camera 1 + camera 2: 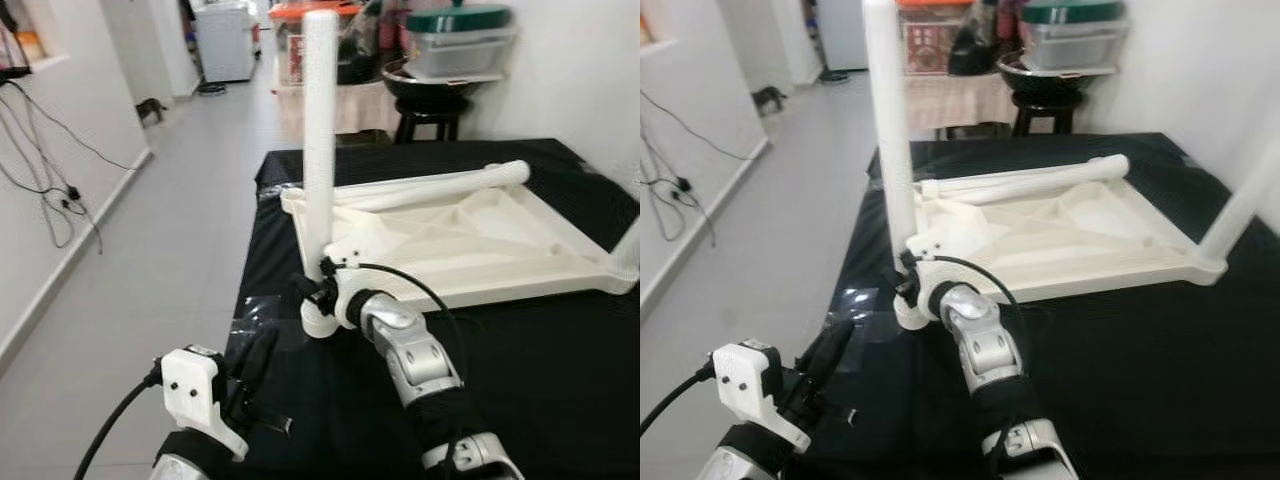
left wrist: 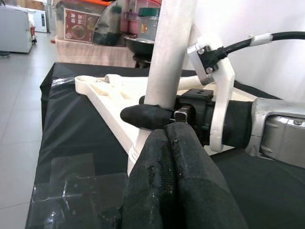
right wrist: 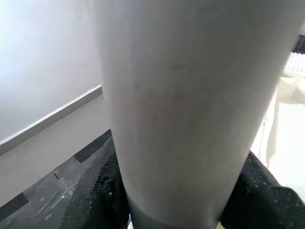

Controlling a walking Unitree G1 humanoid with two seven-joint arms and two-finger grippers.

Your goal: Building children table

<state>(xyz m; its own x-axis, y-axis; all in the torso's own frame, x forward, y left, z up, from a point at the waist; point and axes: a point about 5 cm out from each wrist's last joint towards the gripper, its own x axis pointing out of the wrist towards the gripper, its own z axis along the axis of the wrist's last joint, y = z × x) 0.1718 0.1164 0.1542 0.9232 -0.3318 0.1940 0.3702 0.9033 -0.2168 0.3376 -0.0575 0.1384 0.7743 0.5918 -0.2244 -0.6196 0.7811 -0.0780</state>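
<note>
An upturned white children's table top (image 1: 480, 240) lies on a black-covered table (image 1: 540, 380). One white leg (image 1: 320, 130) stands upright in the top's near left corner socket. My right gripper (image 1: 322, 272) is shut on that leg low down, and its black fingers (image 3: 95, 191) hug the tube on both sides. A second leg (image 1: 440, 185) lies along the top's far edge. A third leg (image 1: 1240, 200) rises at the near right corner. My left gripper (image 1: 262, 352) hovers high by the table's front left edge, fingers pressed together on nothing, pointing at the held leg (image 2: 171, 52).
A patch of clear tape (image 1: 245, 315) shines on the black cover near the left gripper. Grey floor (image 1: 150, 250) runs along the table's left side, with cables (image 1: 50, 190) hanging on the wall. Behind the table stands a stool stacked with bins (image 1: 440, 60).
</note>
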